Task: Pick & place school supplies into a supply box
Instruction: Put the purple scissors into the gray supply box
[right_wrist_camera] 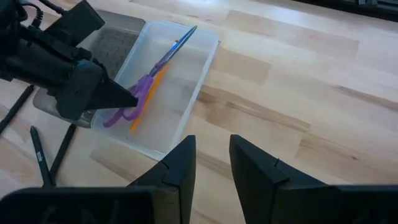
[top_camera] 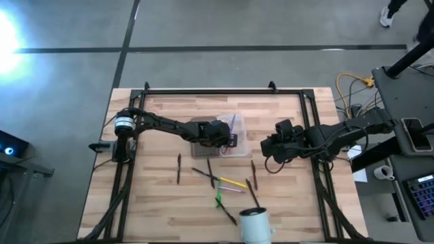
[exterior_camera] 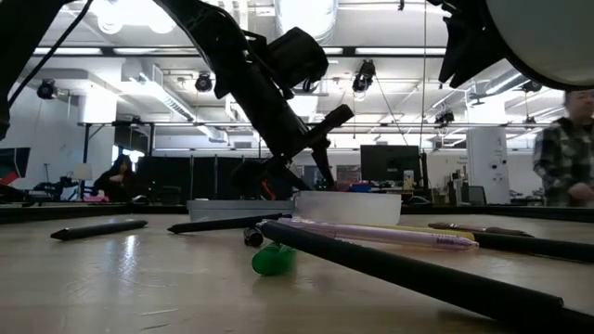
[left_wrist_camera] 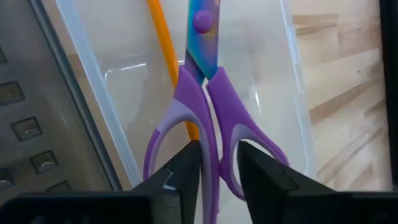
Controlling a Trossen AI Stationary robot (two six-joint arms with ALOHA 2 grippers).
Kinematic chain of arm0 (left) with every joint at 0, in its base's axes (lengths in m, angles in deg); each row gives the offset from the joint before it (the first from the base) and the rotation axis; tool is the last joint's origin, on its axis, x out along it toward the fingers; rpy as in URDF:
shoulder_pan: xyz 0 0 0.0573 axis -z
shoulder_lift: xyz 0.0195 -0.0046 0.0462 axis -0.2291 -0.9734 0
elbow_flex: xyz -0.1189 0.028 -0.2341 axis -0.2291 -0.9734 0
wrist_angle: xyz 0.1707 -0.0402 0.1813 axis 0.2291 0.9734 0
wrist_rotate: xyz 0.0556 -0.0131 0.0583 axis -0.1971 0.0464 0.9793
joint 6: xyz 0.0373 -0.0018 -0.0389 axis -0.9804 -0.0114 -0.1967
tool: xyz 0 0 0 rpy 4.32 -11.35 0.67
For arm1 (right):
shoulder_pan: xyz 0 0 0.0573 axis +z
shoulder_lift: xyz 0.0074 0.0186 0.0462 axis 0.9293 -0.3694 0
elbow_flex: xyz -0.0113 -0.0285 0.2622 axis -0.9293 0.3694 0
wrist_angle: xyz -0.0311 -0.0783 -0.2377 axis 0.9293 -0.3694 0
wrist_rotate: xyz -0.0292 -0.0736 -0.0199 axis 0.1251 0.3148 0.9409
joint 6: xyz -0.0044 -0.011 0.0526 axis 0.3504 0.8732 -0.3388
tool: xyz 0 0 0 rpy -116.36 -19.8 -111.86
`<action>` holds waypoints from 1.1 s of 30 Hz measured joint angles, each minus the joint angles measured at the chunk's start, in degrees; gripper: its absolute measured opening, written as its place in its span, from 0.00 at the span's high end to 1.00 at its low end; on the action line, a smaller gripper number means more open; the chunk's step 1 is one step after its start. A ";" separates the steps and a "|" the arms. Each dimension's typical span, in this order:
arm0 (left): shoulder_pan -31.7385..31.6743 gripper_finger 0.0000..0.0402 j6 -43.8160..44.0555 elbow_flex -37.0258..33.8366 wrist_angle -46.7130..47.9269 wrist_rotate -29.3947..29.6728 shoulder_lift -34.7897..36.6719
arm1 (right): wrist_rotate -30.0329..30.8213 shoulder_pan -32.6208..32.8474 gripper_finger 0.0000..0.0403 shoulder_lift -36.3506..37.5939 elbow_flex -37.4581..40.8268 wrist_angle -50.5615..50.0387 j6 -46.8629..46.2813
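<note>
The supply box [top_camera: 237,129] lies open mid-table, its clear half [right_wrist_camera: 180,99] beside the grey mesh half [right_wrist_camera: 115,43]. My left gripper [left_wrist_camera: 219,152] hovers over the clear half, opening around the purple-handled scissors [left_wrist_camera: 208,106]. An orange pencil [left_wrist_camera: 163,43] lies in the clear half under them. My right gripper [right_wrist_camera: 211,168] is open above bare wood, right of the box. Dark pencils [top_camera: 178,168], a yellow marker [top_camera: 232,182], a pink marker [top_camera: 230,190] and a green marker [top_camera: 220,200] lie flat nearer the near edge. My left gripper has the scissors' two inner handle bars [left_wrist_camera: 214,134], at the finger loops, between its two fingers [left_wrist_camera: 186,165]. The fingers lie along the scissors, coming from the table's left and slanting down. The blades [right_wrist_camera: 180,40] point away over the clear half. Whether they rest on it, I cannot tell.
A white cup [top_camera: 254,226] lies at the near edge, close to the low camera. More dark pens [top_camera: 252,193] lie between the cup and the box. Bare wood shows on the table's left part and to the right of the box. People are in the room beyond the table.
</note>
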 joint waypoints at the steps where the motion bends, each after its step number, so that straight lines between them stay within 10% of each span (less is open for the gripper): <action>1: 0.04 0.75 -0.80 0.08 -0.09 -0.83 -0.06 | 0.05 0.00 0.77 -0.01 0.00 0.01 0.12; 19: 0.60 0.90 -10.82 2.92 -5.12 -2.49 -0.36 | 0.60 -0.02 0.79 0.04 0.02 -0.03 0.61; 33: -1.77 0.90 -29.34 7.88 13.30 6.71 0.42 | -2.78 -2.46 0.80 -0.70 0.24 1.51 2.71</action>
